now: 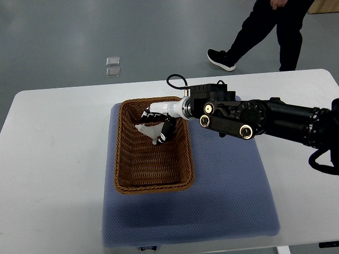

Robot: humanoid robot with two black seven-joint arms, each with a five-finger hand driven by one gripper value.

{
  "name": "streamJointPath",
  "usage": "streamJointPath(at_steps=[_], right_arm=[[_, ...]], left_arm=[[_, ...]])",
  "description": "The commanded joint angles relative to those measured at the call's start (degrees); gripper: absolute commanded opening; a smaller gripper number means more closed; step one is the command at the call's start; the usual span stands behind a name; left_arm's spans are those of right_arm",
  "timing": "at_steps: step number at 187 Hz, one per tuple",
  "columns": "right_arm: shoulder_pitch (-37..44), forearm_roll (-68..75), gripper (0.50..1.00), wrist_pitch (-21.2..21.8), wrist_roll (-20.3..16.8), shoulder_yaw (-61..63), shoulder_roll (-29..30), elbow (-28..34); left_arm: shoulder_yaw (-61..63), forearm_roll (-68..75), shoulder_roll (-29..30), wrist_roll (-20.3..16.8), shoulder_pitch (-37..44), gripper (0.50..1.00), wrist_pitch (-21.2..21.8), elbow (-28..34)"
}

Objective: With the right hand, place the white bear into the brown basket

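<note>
Top view is showing the right robot hand (159, 126) reaching in from the right over the rectangular brown wicker basket (130, 172), its dark fingers grasping the small white bear (148, 129) inside the basket's far end. That basket is sitting on a blue fabric mat (233, 196) covering the white counter (53, 159). Beyond, a person's dark-trousered legs (265, 26) are standing on the grey floor.

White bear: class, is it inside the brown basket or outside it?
Inside. The white bear shows over the brown basket's woven floor, within its rim, with the right hand at it; whether it rests on the floor, cannot tell.
</note>
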Motion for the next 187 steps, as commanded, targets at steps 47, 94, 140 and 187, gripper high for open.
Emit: streamJointPath(at_steps=[47, 94, 140, 187], right_arm=[[3.8, 2.6, 0.903, 1.4, 0.1, 5.6, -1.3, 0.7], [2.1, 7.8, 0.909, 1.7, 0.5, 19.4, -6.5, 0.7], [-10.0, 13.7, 0.913, 1.1, 0.5, 39.3, -9.9, 0.6], [-22.7, 19.4, 0.913, 0.0, 5.7, 59.6, -9.0, -0.1]], left_arm=[[0.0, 0.0, 0.0, 0.0, 0.0, 1.0, 0.0, -0.1], [0.0, 0.0, 0.0, 0.1, 0.0, 1.0, 0.0, -0.1], [0.1, 0.0, 0.0, 0.1, 0.0, 1.0, 0.0, -0.1], [0.1, 0.0, 0.0, 0.1, 0.0, 1.0, 0.0, -0.1]])
